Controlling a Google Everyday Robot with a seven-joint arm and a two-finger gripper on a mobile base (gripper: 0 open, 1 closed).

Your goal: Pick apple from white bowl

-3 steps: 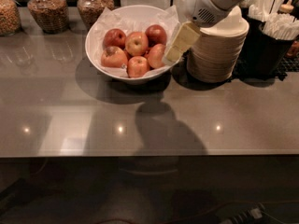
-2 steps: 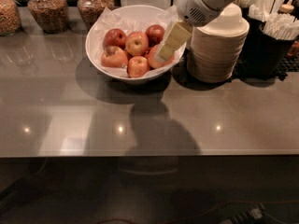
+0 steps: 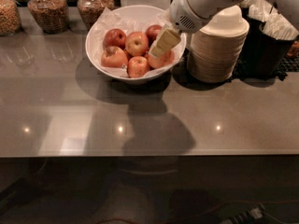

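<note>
The white bowl point(image 3: 106, 70), lined with crinkled white paper, stands at the back middle of the grey counter and holds several apples. The apple point(image 3: 162, 60), orange-red and smooth, lies at the bowl's right side, partly hidden by my gripper. My gripper point(image 3: 163, 42), cream-coloured on a white arm that comes in from the upper right, reaches down into the right side of the bowl and sits right over that apple. Smaller apples with yellow patches point(image 3: 137, 43) and a dark red apple point(image 3: 153, 31) lie beside it.
A stack of cream disposable bowls point(image 3: 217, 50) stands just right of the white bowl, under my arm. Black holders with white items point(image 3: 273, 34) are at the far right. Glass jars point(image 3: 46, 9) line the back left. The counter's front edge point(image 3: 140, 154) runs across the middle.
My gripper has moved left and lower from the bowl's right rim, further into the bowl and over the right-hand apple. The apples have not moved.
</note>
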